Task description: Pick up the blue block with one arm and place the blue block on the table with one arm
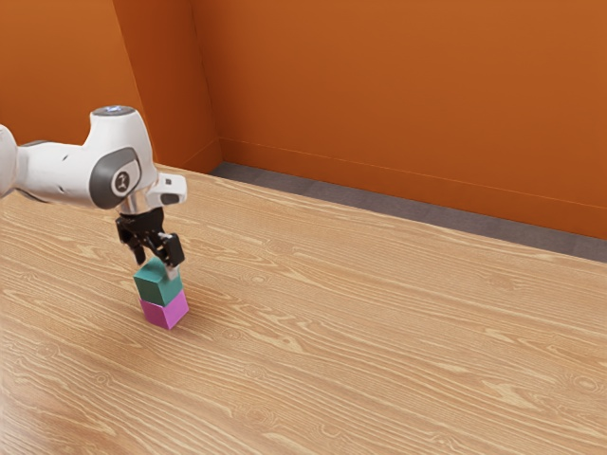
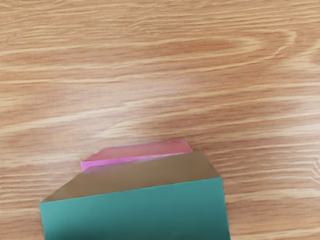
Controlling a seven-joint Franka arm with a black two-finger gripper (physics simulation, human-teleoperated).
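Note:
In the exterior view my gripper [image 1: 157,263] is down at the top of the blue block [image 1: 156,283], which looks teal. Whether it has hold of the block cannot be made out. The blue block rests on a pink block [image 1: 165,310], their sides slightly out of line. From the wrist view, the blue block [image 2: 137,210] is large and close under my hand, and part of the pink block [image 2: 145,151] shows beyond its edge.
The pink block stands on the wood-grain table [image 1: 379,332]. Past the table's far edge are a grey floor [image 1: 379,207] and orange walls [image 1: 398,95].

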